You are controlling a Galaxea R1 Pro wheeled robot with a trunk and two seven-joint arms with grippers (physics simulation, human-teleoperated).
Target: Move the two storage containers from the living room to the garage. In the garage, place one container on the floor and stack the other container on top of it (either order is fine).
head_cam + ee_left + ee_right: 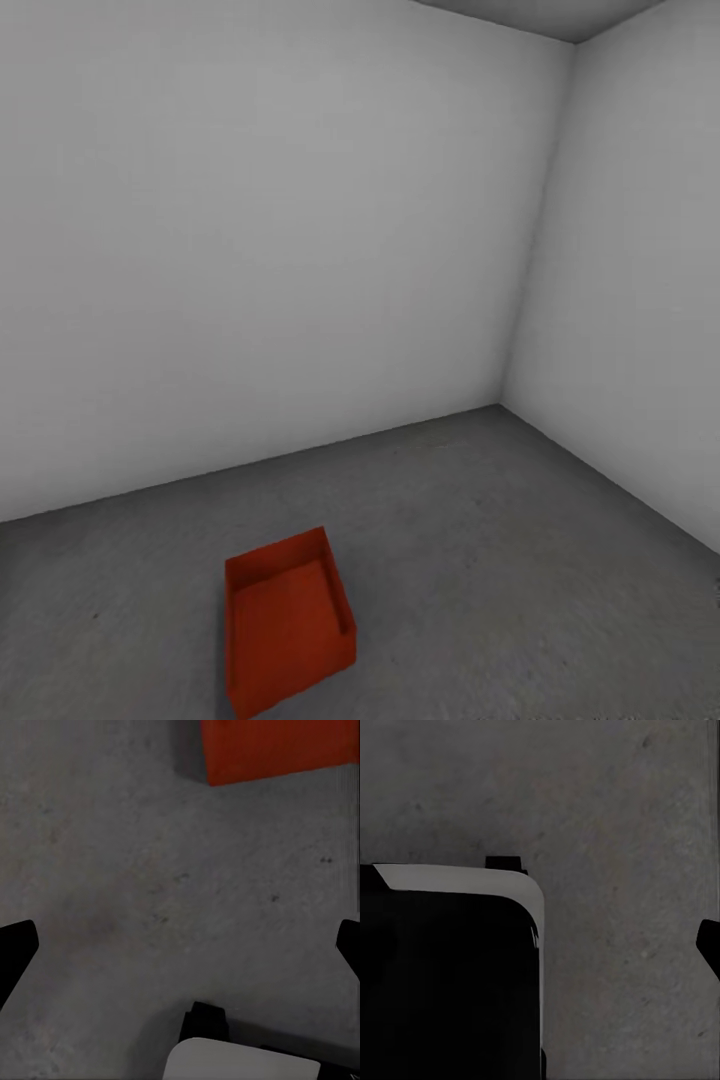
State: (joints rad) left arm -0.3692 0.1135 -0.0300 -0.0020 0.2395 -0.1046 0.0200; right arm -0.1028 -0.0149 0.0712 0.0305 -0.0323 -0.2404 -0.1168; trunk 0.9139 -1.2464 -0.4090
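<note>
Storage container point(288, 625), orange-red and lidless, sits upright on the dark concrete floor point(500, 540) at the lower centre of the head view, near the pale grey walls point(250, 230) of the garage corner. In the left wrist view the left gripper point(184, 945) is spread wide, its fingers point(15, 949) at opposite frame edges, holding nothing, with the container's wall at the upper right. One fingertip of the right gripper point(711, 945) shows at the right edge; how far open it is I cannot tell.

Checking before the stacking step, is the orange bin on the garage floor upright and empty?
Upright and empty: the storage container rests on the floor, open top up, bare inside.
</note>
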